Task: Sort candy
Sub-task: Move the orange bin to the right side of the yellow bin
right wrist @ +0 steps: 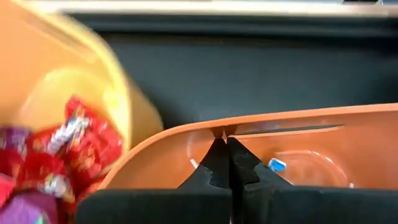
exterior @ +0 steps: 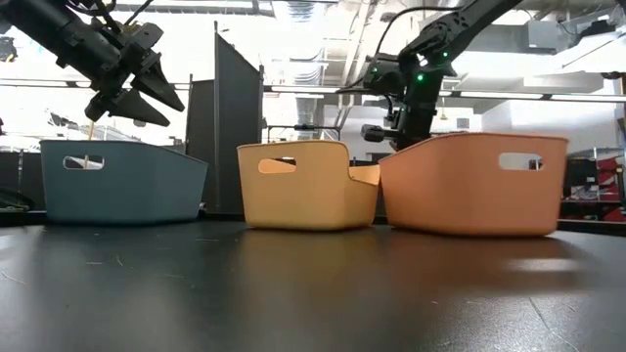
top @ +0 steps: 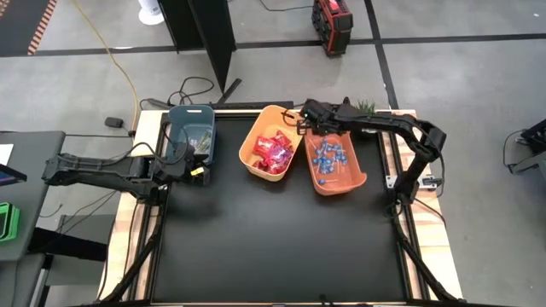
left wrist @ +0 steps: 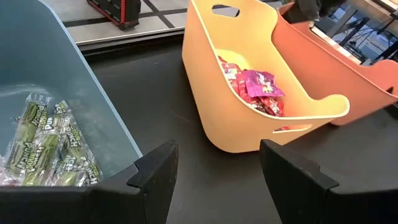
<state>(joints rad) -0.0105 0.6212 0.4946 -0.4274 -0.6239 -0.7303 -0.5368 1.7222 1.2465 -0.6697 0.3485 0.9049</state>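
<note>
The left gripper (top: pixel 193 167) is held with its jaws spread apart and nothing between them, raised above the near end of the blue bin (top: pixel 182 119), by the corner that faces the yellow bin (top: pixel 256 141). The right gripper (top: pixel 304 119) is seen with its fingers (right wrist: pixel 219 163) pressed fully together and empty, poised over the far rim of the orange bin (top: pixel 365 176), at the end nearest the yellow bin. Taking the yellow bin as the landmark, the blue bin is found well apart on its left-arm side, and the orange bin stands right against it on its right-arm side. In the blue bin, the green-pink stick packets (left wrist: pixel 45 149) are piled along the floor. In the yellow bin, the red and magenta square packets (top: pixel 273 152) are heaped together. In the orange bin, the blue-wrapped lollipops (top: pixel 326 159) on white sticks are scattered across the bottom. All three bins are set on the black table (top: pixel 281 247).
</note>
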